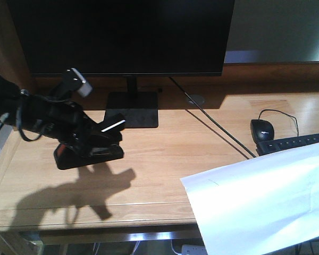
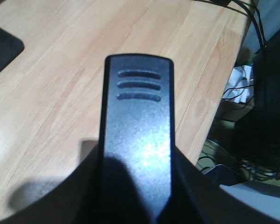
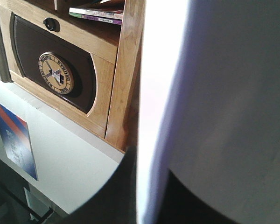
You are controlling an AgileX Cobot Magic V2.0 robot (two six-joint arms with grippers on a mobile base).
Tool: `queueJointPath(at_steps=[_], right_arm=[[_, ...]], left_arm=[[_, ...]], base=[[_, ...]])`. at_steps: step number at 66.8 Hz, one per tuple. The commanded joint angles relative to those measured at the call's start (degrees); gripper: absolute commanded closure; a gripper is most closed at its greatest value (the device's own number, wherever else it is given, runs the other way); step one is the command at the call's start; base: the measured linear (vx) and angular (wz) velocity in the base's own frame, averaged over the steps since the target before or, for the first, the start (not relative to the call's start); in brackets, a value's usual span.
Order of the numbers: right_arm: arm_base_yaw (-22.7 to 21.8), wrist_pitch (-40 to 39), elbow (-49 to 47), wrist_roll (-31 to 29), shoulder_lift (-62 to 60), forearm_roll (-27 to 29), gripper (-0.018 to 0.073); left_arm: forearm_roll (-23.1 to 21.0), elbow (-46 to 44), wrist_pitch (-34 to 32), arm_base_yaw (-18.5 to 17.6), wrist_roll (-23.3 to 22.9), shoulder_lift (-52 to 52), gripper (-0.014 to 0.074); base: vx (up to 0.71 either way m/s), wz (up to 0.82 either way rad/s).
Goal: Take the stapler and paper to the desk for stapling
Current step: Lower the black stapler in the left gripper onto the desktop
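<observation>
The small black stapler (image 1: 103, 154) is being held in the closed left gripper (image 1: 93, 141) over the light wooden bench (image 1: 165, 154), and the big white paper (image 1: 266, 196) in the closed right gripper (image 3: 147, 200).

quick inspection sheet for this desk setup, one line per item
surface: light wood desk, arm shadow on it
job's things: stapler held above the desk on the left; paper held over the front right corner
clutter: monitor, mouse, keyboard
grippers: left claw shut on stapler; right claw shut on paper edge
cables: monitor cable crosses the desk; mouse cable loops behind the mouse
surroundings: wooden cabinet; power strip under the desk
</observation>
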Motion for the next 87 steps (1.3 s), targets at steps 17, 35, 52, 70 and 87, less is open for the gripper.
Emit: queueJointPath(at_steps=[17, 35, 52, 70, 87], right_arm=[[0.1, -3.8, -1.7, -0.2, 0.2, 0.3, 0.0564], [0.1, -3.8, -1.7, -0.2, 0.2, 0.3, 0.0564], [0.1, -3.8, -1.7, -0.2, 0.2, 0.3, 0.0564], [0.1, -3.8, -1.7, -0.2, 0.2, 0.3, 0.0564], [0.1, -3.8, -1.7, -0.2, 0.2, 0.3, 0.0564]], left_arm=[[-8.2, -5.6, 7.7, 9.2, 14.5, 5.9, 0.0603], [-12.0, -5.6, 8.1, 9.2, 36.2, 13.2, 0.0603], [-19.0, -5.6, 6.7, 9.2, 40.7, 18.1, 0.0596], [-21.6, -5.7, -0.2, 8.0, 42.0, 20.7, 0.0556], [-19.7, -5.7, -2.2, 6.9, 42.0, 20.8, 0.0413]], base=[[0.00, 0.00], [0.00, 0.00], [0.00, 0.00], [0.00, 0.00], [0.00, 0.00]])
